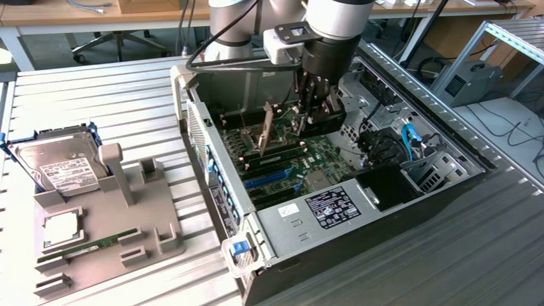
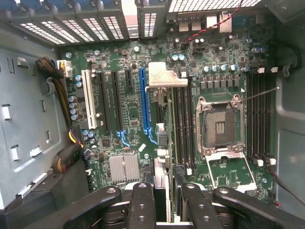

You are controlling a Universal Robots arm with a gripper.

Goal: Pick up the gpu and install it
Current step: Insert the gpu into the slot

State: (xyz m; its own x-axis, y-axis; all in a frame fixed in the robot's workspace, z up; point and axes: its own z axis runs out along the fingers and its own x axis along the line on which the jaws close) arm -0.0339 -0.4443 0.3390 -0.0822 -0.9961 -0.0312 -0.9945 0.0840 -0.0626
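Wrist view: gripper (image 2: 161,202) is clamped on the gpu (image 2: 163,124), fingers (image 2: 141,200) pinching the card's upper edge from both sides. Card hangs edge-on straight below the gripper, so from here it's a thin strip running away from the fingers, ending in the silver bracket (image 2: 167,76) with its bent tab toward the case's rear slot openings.

The card's long axis runs parallel to the expansion slots. It sits just beside the blue slot (image 2: 142,100), on the CPU-socket side, between that slot and the RAM slots (image 2: 183,124). Can't tell whether the bottom edge is in a slot or only hovering above the board. That lateral offset between card edge and slot is my guess at what matters now.

Exterior view: gripper (image 1: 307,118) is down inside the open PC case (image 1: 281,217), arm coming in vertically from above. Gpu (image 1: 265,131) stands upright on edge under it, over the motherboard (image 1: 319,159), in the half of the case toward the desk's far edge. The CPU socket (image 2: 220,126) is empty.

Outside the case, on the desk (image 1: 119,102), toward the exterior view's left: a grey fixture tray (image 1: 127,233) holding the hard drive (image 1: 60,167) upright and a green RAM stick (image 1: 89,245) lying flat, well apart from the work.
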